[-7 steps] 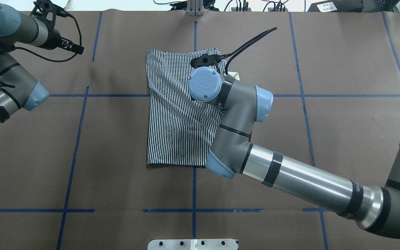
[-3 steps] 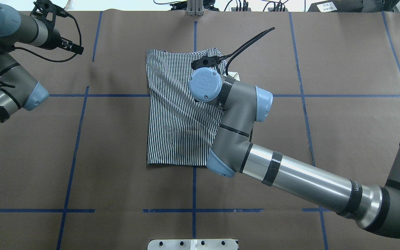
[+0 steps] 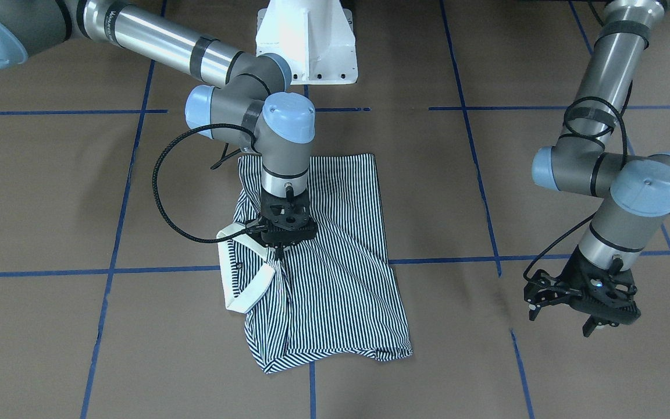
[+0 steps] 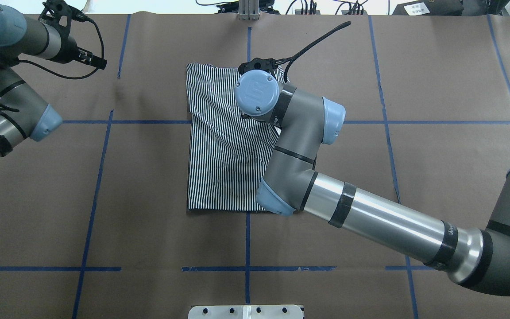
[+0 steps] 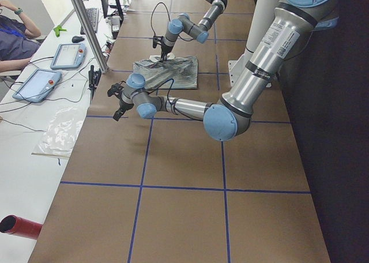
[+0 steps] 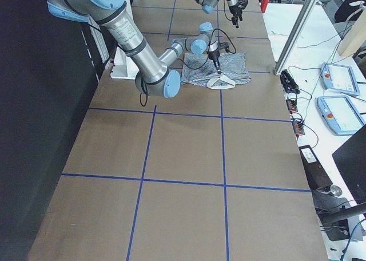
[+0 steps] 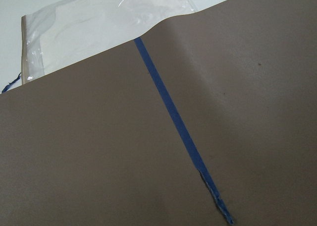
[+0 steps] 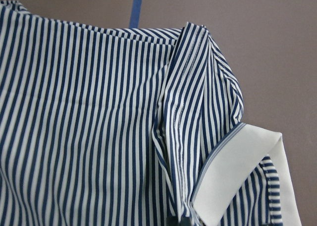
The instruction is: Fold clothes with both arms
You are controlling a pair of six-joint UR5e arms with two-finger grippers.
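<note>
Pinching near the cream collar (image 3: pixel 248 294), the right hand (image 3: pixel 280 251) holds the navy-and-white striped polo shirt (image 3: pixel 341 279) lying on the brown counter (image 3: pixel 50 192); left hand (image 3: pixel 562 319) wide, idle. We judge a fold underway; next, carry the edge across.

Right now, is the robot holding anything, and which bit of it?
Yes. The right pincer pinches the striped polo shirt at the fabric right beside its cream collar. The left pincer holds nothing.

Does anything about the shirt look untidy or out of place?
Yes. The cream collar sticks out sideways past the folded edge of the striped shirt, beside the right gripper. A raised diagonal crease crosses the fabric, so the fold is not flat.
</note>
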